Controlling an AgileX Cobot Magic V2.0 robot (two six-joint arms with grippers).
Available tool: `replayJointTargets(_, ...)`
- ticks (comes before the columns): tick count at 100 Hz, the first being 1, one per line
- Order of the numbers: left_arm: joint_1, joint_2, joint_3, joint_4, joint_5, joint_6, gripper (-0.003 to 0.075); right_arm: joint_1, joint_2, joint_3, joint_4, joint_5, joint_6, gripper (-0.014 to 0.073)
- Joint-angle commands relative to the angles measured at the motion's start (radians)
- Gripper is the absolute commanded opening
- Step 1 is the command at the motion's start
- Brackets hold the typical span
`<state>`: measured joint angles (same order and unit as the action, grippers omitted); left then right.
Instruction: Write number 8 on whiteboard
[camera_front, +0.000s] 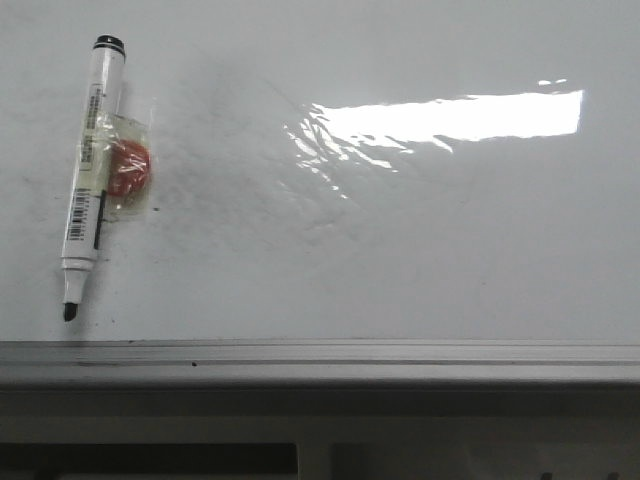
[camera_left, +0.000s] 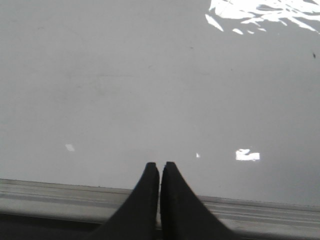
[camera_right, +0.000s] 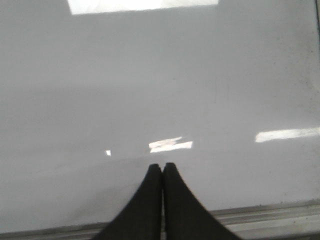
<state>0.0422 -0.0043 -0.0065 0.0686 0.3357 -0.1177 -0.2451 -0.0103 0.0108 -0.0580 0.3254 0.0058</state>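
Note:
The whiteboard (camera_front: 400, 230) fills the front view, glossy white with faint grey smudges and a grey metal frame (camera_front: 320, 358) along its near edge. No number 8 shows on it in any view. A white marker (camera_front: 90, 165) with a black cap end and bare black tip lies at the board's left, tip toward the near edge. A red blob under clear tape (camera_front: 128, 168) sticks to its side. Neither gripper shows in the front view. My left gripper (camera_left: 160, 166) is shut and empty over the board's near edge. My right gripper (camera_right: 162, 166) is shut and empty there too.
A bright rectangular glare (camera_front: 450, 118) lies on the board's far right part. The frame edge also shows in the left wrist view (camera_left: 60, 197) and the right wrist view (camera_right: 270, 216). Below the frame is a dark gap.

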Motion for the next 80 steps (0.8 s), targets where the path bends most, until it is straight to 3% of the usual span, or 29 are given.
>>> replayJointTargets(1, 0.004, -0.028, 0.039, -0.007, -0.052, -0.009, -0.002, 0.0, -0.022, 0.013, 0.006, -0.027, -0.006, -0.0063)
replayJointTargets(56, 0.005, -0.028, 0.039, -0.007, -0.052, -0.009, -0.002, 0.002, -0.022, 0.013, 0.006, -0.027, -0.006, -0.0063)
replayJointTargets(80, 0.005, -0.028, 0.039, -0.007, -0.052, -0.009, -0.002, 0.053, -0.022, 0.013, 0.006, -0.027, -0.006, -0.0063)
